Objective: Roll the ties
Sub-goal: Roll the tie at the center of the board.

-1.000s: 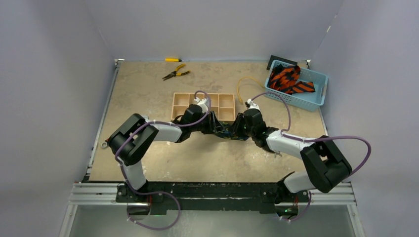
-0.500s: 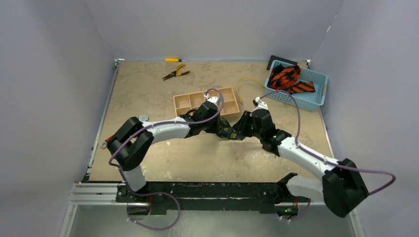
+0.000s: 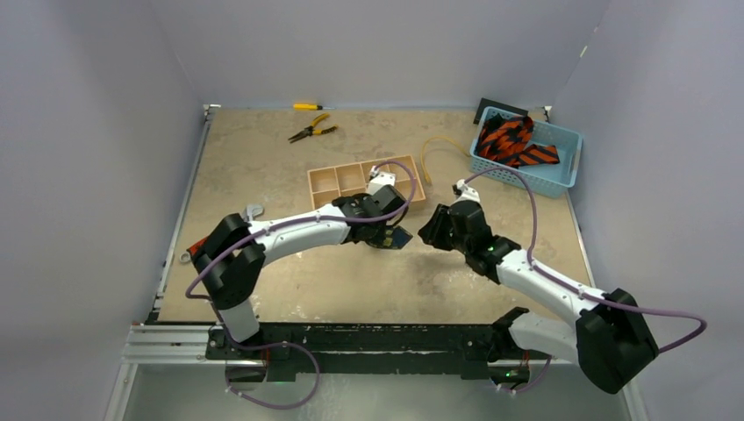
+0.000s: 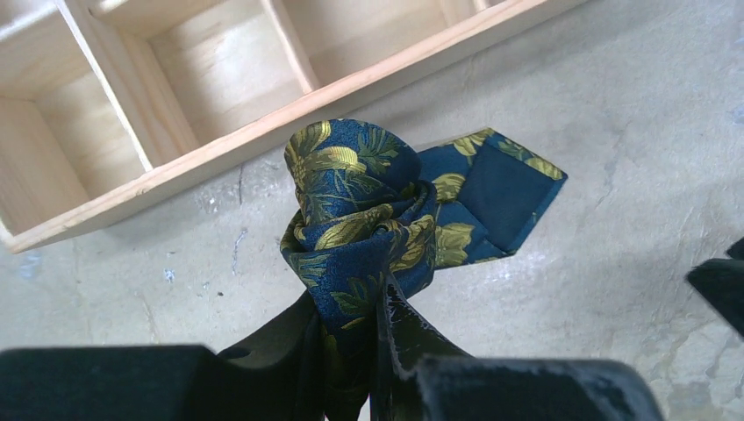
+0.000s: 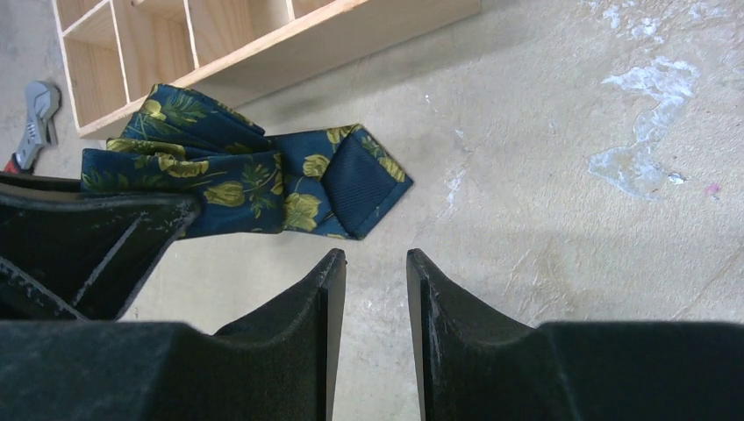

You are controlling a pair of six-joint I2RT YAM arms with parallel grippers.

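Centre frame, the left gripper (image 4: 351, 309) clamps a rolled navy tie (image 4: 368, 197) just in front of the wooden tray (image 4: 263, 133); the right gripper (image 5: 375, 265), fingers slightly parted and empty, hovers beside its pointed tip; orange-striped ties (image 3: 507, 140) fill the blue basket (image 3: 546, 181), upper right

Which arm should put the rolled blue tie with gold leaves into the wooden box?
Probably left. The left gripper is clamped on the rolled navy fabric tie with gold leaves, beside the wooden compartment tray; the right gripper is open and empty.
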